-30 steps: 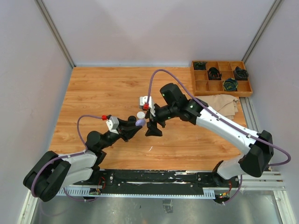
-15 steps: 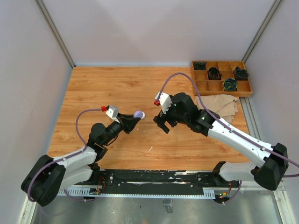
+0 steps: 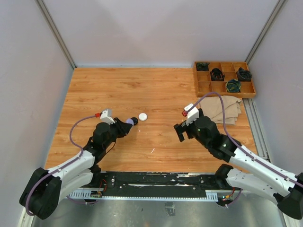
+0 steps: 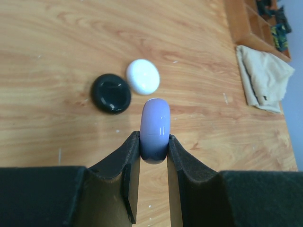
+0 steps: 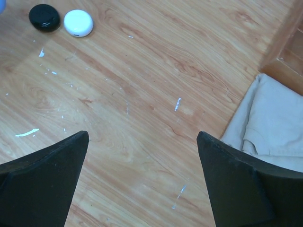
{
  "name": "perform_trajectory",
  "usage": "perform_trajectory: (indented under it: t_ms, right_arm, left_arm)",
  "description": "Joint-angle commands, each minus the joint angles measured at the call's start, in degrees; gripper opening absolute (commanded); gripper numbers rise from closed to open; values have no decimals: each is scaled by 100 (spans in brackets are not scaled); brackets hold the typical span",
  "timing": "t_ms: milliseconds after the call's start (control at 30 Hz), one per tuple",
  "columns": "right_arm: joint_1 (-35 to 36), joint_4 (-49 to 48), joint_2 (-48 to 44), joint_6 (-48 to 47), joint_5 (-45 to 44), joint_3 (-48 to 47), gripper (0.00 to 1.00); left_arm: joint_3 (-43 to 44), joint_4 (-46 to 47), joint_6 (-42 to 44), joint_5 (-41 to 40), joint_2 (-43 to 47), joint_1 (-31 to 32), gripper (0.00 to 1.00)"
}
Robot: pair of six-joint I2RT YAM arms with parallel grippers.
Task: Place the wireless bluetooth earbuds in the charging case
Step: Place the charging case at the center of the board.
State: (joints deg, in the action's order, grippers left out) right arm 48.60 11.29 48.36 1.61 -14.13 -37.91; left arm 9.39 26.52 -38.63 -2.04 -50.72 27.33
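Left gripper (image 4: 154, 142) pinching lilac case (image 4: 155, 124) on edge, right gripper (image 5: 142, 137) spread wide above table (image 5: 142, 71)

Glossy, smooth plastic lilac case (image 4: 155, 128) — matt, scuffed wood-grain table (image 4: 71, 38) — creased beige cloth (image 4: 265, 78).
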Motion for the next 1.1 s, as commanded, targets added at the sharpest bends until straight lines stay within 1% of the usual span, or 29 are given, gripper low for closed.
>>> perform_trajectory:
  t_ms: [0,167,200,267,433,600,733,800,967,1067]
  right_arm:
    - [18,-741,-592,340,-709,621,99]
    - [18,-1107,-1212,395,-1092,1218,99]
    - [18,-1159,-1319,420,-1325,1313,99]
    - [18,-1266,-1557,472,-1478,1511,99]
    - [19,-1446,-2019,525,-1552,1780,99]
    - [18,-1430,-2112,525,-1636,1797,98]
    - [18,-1428,-2091,525,-1637,1787,99]
    - [23,-1422,-2100,525,-1649,1786,99]
    - [18,-1400,-2103,542,-1700,1773,99]
    - [19,-1269,-2093,609,-1778,1677,98]
  left_arm:
    - [50,-297,-579,-79,-246,-178,5]
    - [207,-390,-741,-69,-779,-331,8]
    - [249,-398,-758,-53,-883,-363,8]
    - [324,-422,-802,-120,-1087,-413,11]
    - [477,-300,-917,-178,-1621,-615,17]
    - [720,-178,-959,-124,-2130,-706,26]
    - [879,-203,-974,-74,-2378,-724,39]
    - [911,-318,-971,-133,-2384,-736,49]
    - [794,-679,-975,-407,-2000,-745,73]
    - [729,-1079,-900,-553,-1594,-746,83]
